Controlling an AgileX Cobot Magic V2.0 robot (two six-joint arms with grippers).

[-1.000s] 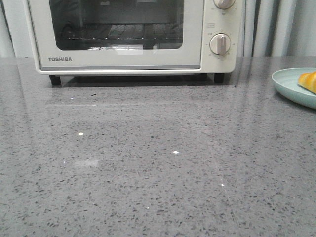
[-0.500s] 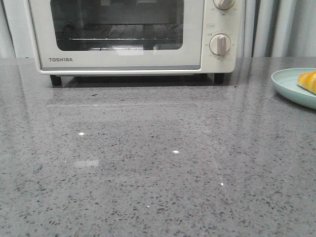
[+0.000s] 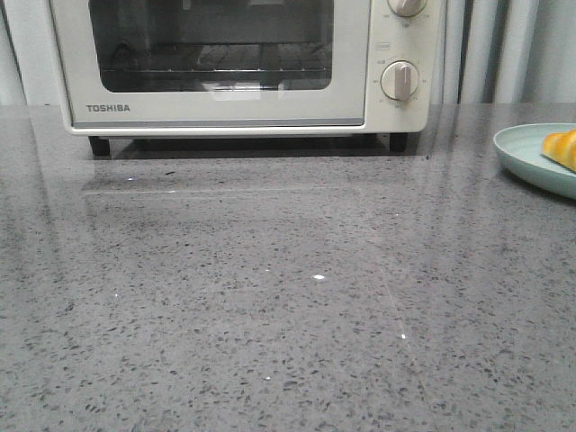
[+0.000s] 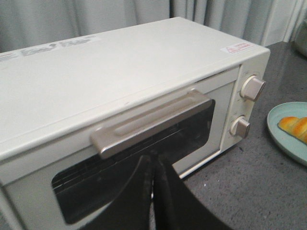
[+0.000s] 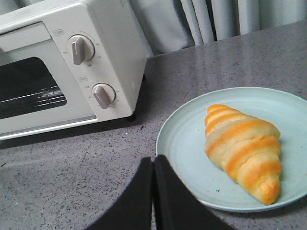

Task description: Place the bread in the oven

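Observation:
The cream-white TOSHIBA oven [image 3: 225, 63] stands at the back of the grey counter with its glass door closed. In the left wrist view my left gripper [image 4: 153, 160] is shut and empty, its tips just below the door's metal handle [image 4: 151, 122] in front of the oven [image 4: 96, 72] window. The bread [image 5: 244, 148], a golden striped croissant, lies on a pale green plate [image 5: 187, 139]. My right gripper [image 5: 153, 163] is shut and empty, above the plate's near rim, beside the bread. In the front view only a tip of the bread [image 3: 561, 147] shows at the right edge.
Two round knobs [image 3: 400, 80] sit on the oven's right panel. The plate [image 3: 526, 157] rests at the counter's right side. Grey curtains [image 3: 504, 45] hang behind. The speckled grey counter [image 3: 288, 297] stretches in front of the oven.
The oven image shifts slightly in the front view and the door's reflection on the counter changes; the door stays closed. The plate and bread have not moved.

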